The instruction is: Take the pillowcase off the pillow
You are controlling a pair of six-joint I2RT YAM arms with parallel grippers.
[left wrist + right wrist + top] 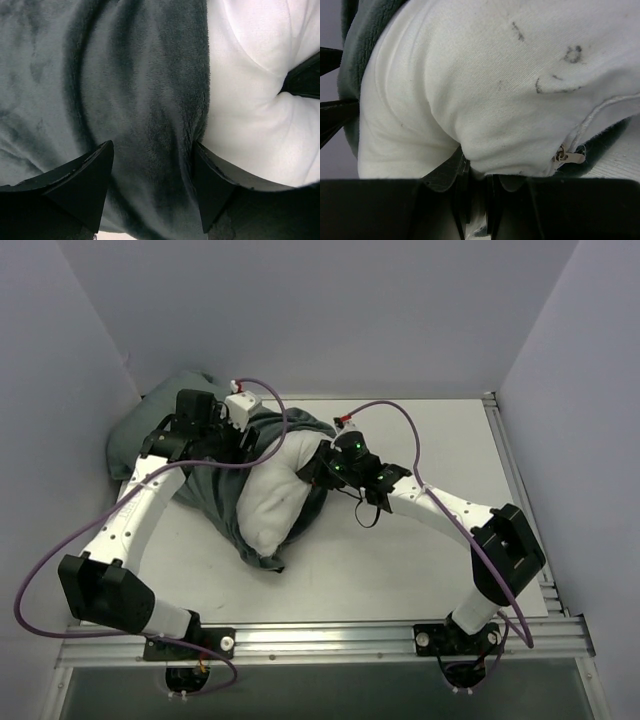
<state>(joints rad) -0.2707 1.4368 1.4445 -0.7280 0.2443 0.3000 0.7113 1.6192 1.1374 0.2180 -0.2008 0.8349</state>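
The pillow (pixel 272 495) lies mid-tabletop, half bared, long axis running 1 to 7 o'clock. The right gripper (pixel 476 187) pinches its white fabric; the left gripper (pixel 152 175) straddles the pillowcase (pixel 205 485), fingers apart, toward 10 o'clock.

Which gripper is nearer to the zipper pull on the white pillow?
Right. The right gripper is pinching the pillow just beside the zipper pull; the left gripper straddles the pillowcase, farther away.
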